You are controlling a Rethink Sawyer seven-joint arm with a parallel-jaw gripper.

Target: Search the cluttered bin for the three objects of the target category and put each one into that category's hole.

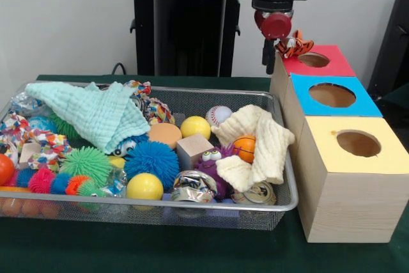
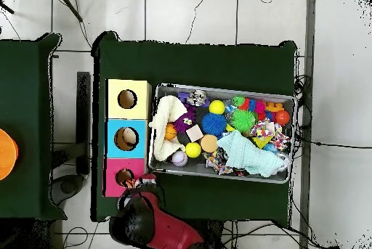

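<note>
My gripper point(image 1: 281, 52) hangs at the back left corner of the red box point(image 1: 335, 65), beside its round hole point(image 1: 313, 59). It looks shut on an orange, black and white striped toy point(image 1: 294, 44) held just above the box top. In the overhead view the gripper point(image 2: 129, 181) sits over the red box point(image 2: 112, 181), and bits of the toy can be made out there. The wire bin point(image 1: 289, 164) holds a baseball point(image 1: 218, 114), yellow balls point(image 1: 195, 126), a blue spiky ball point(image 1: 152, 160), a wooden block point(image 1: 193, 150) and crushed cans point(image 1: 192, 187).
A blue box point(image 1: 367, 103) and a yellow box point(image 1: 383, 155), each with a hole, stand in a row nearer than the red one, right of the bin. A teal cloth point(image 1: 96, 114) and a cream cloth point(image 1: 259, 142) cover part of the clutter.
</note>
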